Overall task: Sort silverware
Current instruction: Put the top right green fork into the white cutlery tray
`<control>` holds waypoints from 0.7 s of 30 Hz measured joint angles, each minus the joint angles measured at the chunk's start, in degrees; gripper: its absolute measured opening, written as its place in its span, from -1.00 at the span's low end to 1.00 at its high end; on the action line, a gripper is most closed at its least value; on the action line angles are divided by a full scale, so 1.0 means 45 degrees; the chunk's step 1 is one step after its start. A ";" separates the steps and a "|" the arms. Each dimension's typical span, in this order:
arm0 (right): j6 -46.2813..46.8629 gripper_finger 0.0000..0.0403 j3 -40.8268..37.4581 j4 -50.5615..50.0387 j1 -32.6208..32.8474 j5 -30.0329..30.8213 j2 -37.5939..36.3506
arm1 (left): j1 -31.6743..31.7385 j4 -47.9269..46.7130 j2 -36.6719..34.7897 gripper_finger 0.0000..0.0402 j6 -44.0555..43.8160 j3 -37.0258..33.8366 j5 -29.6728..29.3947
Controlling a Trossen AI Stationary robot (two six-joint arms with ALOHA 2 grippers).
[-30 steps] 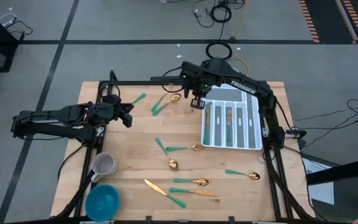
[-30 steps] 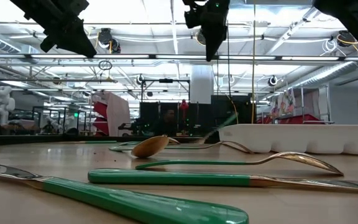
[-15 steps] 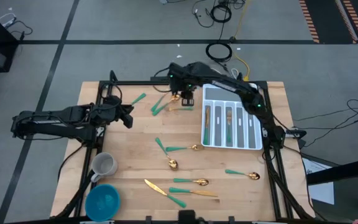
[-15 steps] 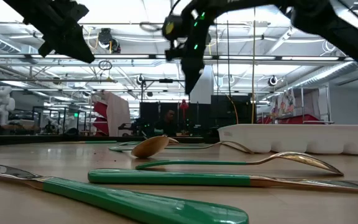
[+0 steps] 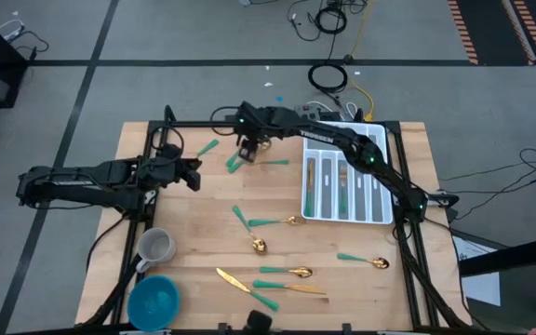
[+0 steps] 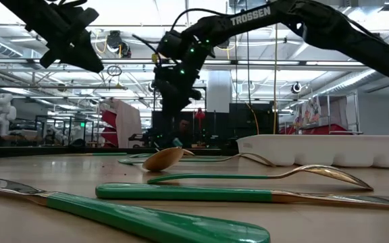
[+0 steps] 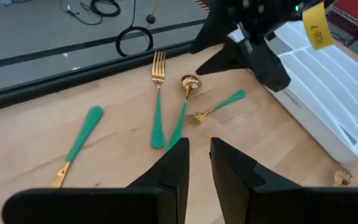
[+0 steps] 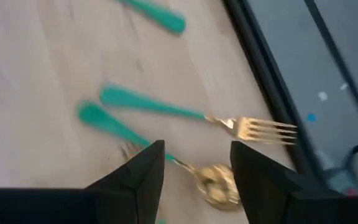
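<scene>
The silverware has gold heads and teal handles. A fork [image 8: 241, 127], a spoon [image 8: 219, 186] and a second fork [image 7: 213, 109] lie flat near the table's far edge, with another piece [image 5: 207, 147] to their left. My right gripper [image 8: 197, 180] hovers open just above this group [image 5: 247, 154], with nothing between its fingers. My left gripper [image 7: 197, 162] hangs above the table's left part [image 5: 192, 177], its fingers a narrow gap apart and empty. Several more pieces [image 5: 268, 221] lie in the table's middle and near part. Several pieces lie in the white tray [image 5: 347, 221].
A grey mug [image 5: 156, 247] and a blue bowl [image 5: 154, 300] stand at the near left corner. The tray takes up the table's right part. Bare wood shows between the far group and the middle pieces. Cables lie on the floor beyond the far edge.
My right gripper has travelled from above the tray's far left corner toward the table's left edge, along the far side, and now stands lower over the far group of silverware. The second fork of the far group, up by my right gripper before, now lies on the table; the other silverware on the table has not moved.
</scene>
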 joint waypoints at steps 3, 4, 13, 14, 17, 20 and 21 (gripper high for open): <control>0.1012 -0.13 0.0000 0.0844 0.0206 -0.0718 -0.0010 | 0.0000 0.0224 0.0000 -0.64 0.0000 0.0000 -0.0004; 0.1050 -0.13 0.0000 0.1001 0.0296 -0.0784 -0.0010 | 0.0000 0.0249 -0.0002 -0.64 0.0000 0.0000 -0.0011; 0.0183 -0.14 -0.0005 -0.1052 0.0567 -0.0416 0.0944 | 0.0000 0.0650 -0.0005 -0.64 0.0005 0.0000 -0.0036; -0.0030 -0.14 -0.0010 -0.1612 0.0582 -0.0303 0.0962 | 0.0000 0.0661 -0.0005 -0.64 0.0005 0.0000 -0.0031; -0.0635 -0.14 0.0005 -0.2795 0.0624 0.0215 0.0971 | 0.0000 0.0655 -0.0005 -0.64 0.0010 0.0000 -0.0031; -0.1205 -0.14 0.0000 -0.3301 0.0450 -0.0031 0.1025 | 0.0000 0.0648 -0.0001 -0.64 0.0010 0.0000 -0.0035; -0.1424 -0.14 0.0000 -0.3412 0.0354 -0.0227 0.1030 | 0.0000 0.0648 -0.0005 -0.64 0.0010 0.0000 -0.0035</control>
